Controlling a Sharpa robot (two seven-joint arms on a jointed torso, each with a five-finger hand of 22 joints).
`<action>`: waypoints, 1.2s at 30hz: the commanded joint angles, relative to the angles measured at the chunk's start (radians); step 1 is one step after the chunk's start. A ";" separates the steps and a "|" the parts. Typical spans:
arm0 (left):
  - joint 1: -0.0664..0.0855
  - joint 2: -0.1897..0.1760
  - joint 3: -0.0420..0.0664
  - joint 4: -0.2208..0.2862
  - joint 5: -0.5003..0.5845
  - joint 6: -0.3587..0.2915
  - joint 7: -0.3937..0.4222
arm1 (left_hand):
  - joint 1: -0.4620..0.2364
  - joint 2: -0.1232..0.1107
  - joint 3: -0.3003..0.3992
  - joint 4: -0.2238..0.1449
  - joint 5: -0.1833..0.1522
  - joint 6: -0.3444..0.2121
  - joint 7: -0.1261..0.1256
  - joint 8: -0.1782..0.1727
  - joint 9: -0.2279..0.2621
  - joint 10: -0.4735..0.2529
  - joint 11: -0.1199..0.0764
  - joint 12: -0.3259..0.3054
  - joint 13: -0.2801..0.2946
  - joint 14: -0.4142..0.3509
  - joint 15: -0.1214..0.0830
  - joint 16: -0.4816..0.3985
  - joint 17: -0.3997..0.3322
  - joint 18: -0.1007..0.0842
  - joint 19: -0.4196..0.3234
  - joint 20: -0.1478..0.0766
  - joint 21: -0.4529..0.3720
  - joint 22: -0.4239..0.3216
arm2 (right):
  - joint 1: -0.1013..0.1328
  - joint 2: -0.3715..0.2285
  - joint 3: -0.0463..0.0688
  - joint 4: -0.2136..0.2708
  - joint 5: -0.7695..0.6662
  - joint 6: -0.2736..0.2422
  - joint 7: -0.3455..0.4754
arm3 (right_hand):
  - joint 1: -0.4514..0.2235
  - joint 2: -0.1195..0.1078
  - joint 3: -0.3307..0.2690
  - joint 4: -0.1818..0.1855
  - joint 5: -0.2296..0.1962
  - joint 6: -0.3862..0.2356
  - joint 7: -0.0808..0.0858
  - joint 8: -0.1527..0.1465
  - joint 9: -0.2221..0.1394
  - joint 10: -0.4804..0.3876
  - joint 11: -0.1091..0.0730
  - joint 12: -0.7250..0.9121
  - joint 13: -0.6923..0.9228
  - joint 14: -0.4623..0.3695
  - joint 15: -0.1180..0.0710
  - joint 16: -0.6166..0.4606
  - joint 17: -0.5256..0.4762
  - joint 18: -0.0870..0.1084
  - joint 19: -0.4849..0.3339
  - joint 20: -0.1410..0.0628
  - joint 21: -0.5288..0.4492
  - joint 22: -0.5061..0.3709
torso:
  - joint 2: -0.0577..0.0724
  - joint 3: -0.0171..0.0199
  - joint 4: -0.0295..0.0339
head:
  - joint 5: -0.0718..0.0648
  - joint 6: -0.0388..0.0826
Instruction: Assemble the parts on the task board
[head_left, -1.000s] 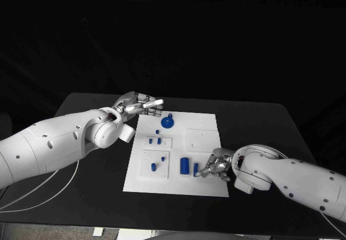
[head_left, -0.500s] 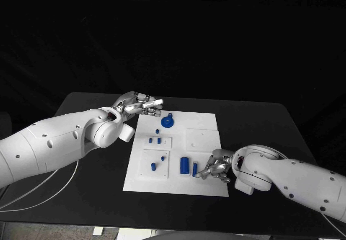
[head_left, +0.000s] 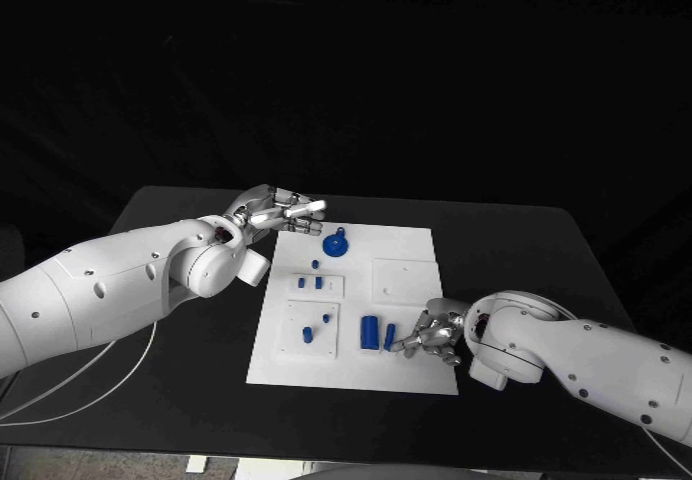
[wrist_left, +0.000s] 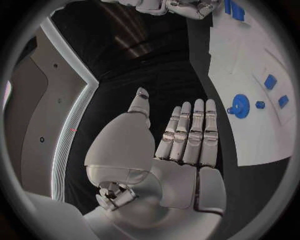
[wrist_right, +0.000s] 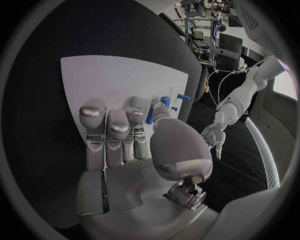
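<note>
The right hand (head_left: 433, 336) pinches a slim blue peg (head_left: 389, 336) at the board's (head_left: 411, 240) near right edge. The left hand (head_left: 277, 211), fingers straight and empty, hovers off the board's far left corner. The peg looks light, stiff, slippery; grip at its near end.
</note>
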 joint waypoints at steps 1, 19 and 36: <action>0.000 0.000 0.000 0.001 -0.002 0.005 0.004 | 0.002 0.009 0.001 -0.004 0.005 -0.003 -0.001 0.003 -0.001 -0.006 0.003 -0.002 0.001 0.000 0.003 -0.001 0.000 -0.007 0.001 0.004 0.003 0.001 | -0.002 -0.002 0.001 0.001 -0.003 -0.014 0.016 | -0.001 0.005 -0.008 0.001 0.009 0.004 0.002 0.002 0.002 -0.002 -0.004 0.004 0.001 0.003 0.000 -0.001 0.000 0.004 0.046 0.001 0.003 0.095 | 0.000 0.0002 0.0001 | 0.000 0.001; 0.000 -0.003 0.000 0.001 -0.004 0.005 0.004 | 0.003 0.011 -0.001 -0.009 0.006 -0.002 -0.001 0.003 -0.001 -0.006 0.003 -0.002 0.001 0.000 0.002 -0.001 0.000 -0.007 0.001 0.004 0.003 0.001 | -0.009 -0.031 0.014 0.031 0.003 -0.019 0.046 | 0.002 -0.003 -0.028 0.011 0.030 0.003 0.003 0.002 0.002 -0.003 -0.004 0.002 0.000 0.003 -0.001 -0.002 -0.001 0.006 0.046 0.000 0.000 0.094 | 0.000 -0.0006 -0.0020 | -0.001 0.003; 0.000 0.001 0.000 0.002 -0.006 0.004 0.008 | 0.005 0.014 -0.003 -0.015 0.007 -0.001 -0.001 0.003 -0.001 -0.006 0.002 -0.002 0.001 0.000 0.002 -0.001 0.000 -0.007 0.001 0.003 0.003 0.001 | -0.011 0.007 0.016 0.015 -0.054 -0.043 0.002 | 0.045 -0.001 0.032 -0.059 -0.027 0.008 -0.001 0.001 -0.002 -0.001 -0.006 0.007 0.004 0.004 -0.001 0.003 0.003 0.004 0.046 0.000 0.005 0.095 | -0.001 -0.0027 0.0004 | -0.004 0.003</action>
